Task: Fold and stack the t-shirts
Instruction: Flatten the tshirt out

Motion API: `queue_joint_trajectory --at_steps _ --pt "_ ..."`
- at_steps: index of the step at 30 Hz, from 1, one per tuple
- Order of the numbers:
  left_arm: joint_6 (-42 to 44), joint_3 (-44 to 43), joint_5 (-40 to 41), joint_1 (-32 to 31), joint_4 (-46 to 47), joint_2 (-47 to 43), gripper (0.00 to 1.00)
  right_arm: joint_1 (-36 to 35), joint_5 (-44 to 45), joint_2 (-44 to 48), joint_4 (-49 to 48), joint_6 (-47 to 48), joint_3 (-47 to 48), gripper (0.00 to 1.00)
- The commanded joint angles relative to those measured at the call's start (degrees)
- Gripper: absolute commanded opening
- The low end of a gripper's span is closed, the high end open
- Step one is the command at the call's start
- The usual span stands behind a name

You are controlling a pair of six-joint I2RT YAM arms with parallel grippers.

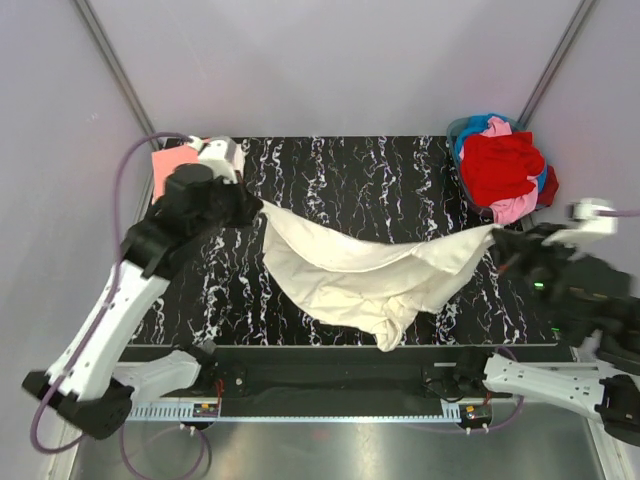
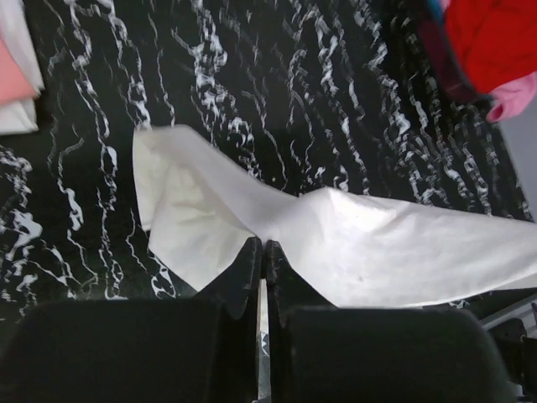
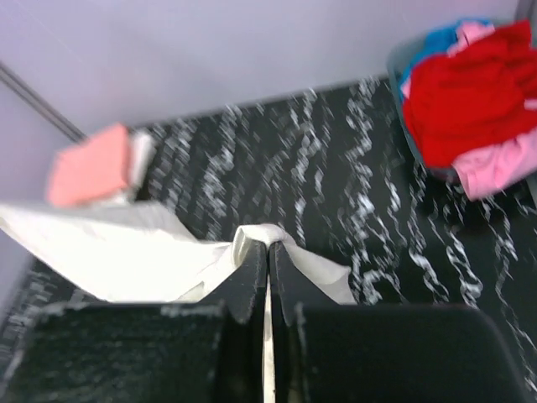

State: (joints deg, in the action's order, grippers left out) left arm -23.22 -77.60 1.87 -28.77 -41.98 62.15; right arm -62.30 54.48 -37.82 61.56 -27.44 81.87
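The large cream t-shirt (image 1: pixel 360 275) hangs stretched between both grippers above the black marbled table, its middle sagging toward the near edge. My left gripper (image 1: pixel 255 207) is shut on its left end; the cloth shows at the jaws in the left wrist view (image 2: pixel 361 243). My right gripper (image 1: pixel 500 240) is shut on its right end, where a bunched fold (image 3: pixel 268 235) sits at the tips. A folded salmon-pink shirt (image 1: pixel 168 165) lies on a white one (image 2: pixel 15 67) at the far left. Red (image 1: pixel 500 165), pink (image 1: pixel 515 207) and blue shirts are piled at the far right.
The pile of unfolded shirts sits in a grey-rimmed basket (image 1: pixel 458 135) at the table's far right corner. The table (image 1: pixel 380 170) has a black top with white veins. Purple walls close in on the back and sides. The arm bases sit along the near edge.
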Motion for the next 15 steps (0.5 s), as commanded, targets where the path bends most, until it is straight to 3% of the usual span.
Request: queue_joint_trajectory --at_steps 1,6,15 --pt "4.9 -4.5 -0.7 0.4 -3.1 -8.6 0.00 0.2 -2.3 7.5 -12.2 13.1 5.5 0.00" --pt "7.2 -10.1 -4.1 0.4 -3.2 -22.2 0.00 0.3 -14.1 15.2 -20.3 22.5 9.2 0.00" --pt "9.9 -14.2 -9.2 0.4 2.8 -35.2 0.00 0.7 -33.0 11.8 -23.6 30.2 17.4 0.00"
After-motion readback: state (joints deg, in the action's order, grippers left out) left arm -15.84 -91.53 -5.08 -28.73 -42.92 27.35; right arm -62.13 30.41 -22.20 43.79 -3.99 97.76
